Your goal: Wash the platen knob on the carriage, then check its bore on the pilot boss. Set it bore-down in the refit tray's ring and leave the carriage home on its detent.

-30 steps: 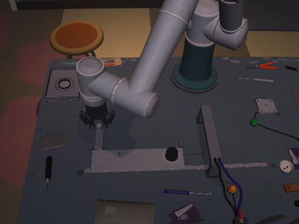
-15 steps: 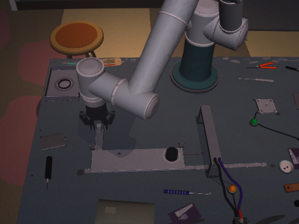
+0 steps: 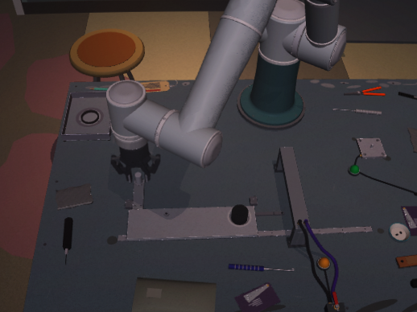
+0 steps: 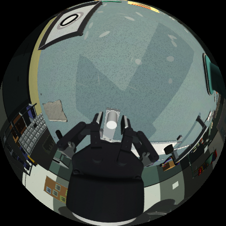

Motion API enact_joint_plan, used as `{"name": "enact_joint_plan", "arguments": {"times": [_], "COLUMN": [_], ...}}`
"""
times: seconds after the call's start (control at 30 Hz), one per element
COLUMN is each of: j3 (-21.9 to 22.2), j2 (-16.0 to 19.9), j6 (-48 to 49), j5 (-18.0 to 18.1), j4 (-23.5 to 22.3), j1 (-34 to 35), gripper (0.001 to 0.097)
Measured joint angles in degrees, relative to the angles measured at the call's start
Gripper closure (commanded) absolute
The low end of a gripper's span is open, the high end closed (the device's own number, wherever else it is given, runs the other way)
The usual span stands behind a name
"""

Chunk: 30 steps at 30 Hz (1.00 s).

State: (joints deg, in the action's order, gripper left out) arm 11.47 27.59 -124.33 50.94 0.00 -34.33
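Note:
The black platen knob (image 3: pixel 239 214) sits on the right end of the grey carriage plate (image 3: pixel 192 223), which lies on its rail well to the right of my gripper. My gripper (image 3: pixel 136 171) hangs open and empty over the pilot boss (image 4: pixel 111 121), a short pale cylinder standing on a narrow grey bracket (image 3: pixel 138 193) that runs up from the carriage's left end. The boss stands between my fingers (image 4: pixel 111 121). The refit tray (image 3: pixel 87 118) with its black ring (image 3: pixel 89 117) sits at the table's far left corner.
The table's left edge runs close beside the tray. A grey upright bar (image 3: pixel 294 192) with cables stands right of the carriage. A grey patch (image 3: pixel 74 196), a black screwdriver (image 3: pixel 67 236) and a blue-handled tool (image 3: pixel 257 268) lie around. A stool (image 3: pixel 106 52) stands beyond the table.

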Motion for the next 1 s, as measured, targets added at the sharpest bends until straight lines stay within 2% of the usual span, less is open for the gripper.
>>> {"name": "enact_joint_plan", "arguments": {"times": [0.23,0.87,1.0], "j3": [0.0,0.0,0.0], "j2": [0.0,0.0,0.0], "j6": [0.0,0.0,0.0], "j5": [0.0,0.0,0.0], "j4": [0.0,0.0,0.0], "j1": [0.0,0.0,0.0], "gripper": [0.0506,0.0886,0.0901]}}
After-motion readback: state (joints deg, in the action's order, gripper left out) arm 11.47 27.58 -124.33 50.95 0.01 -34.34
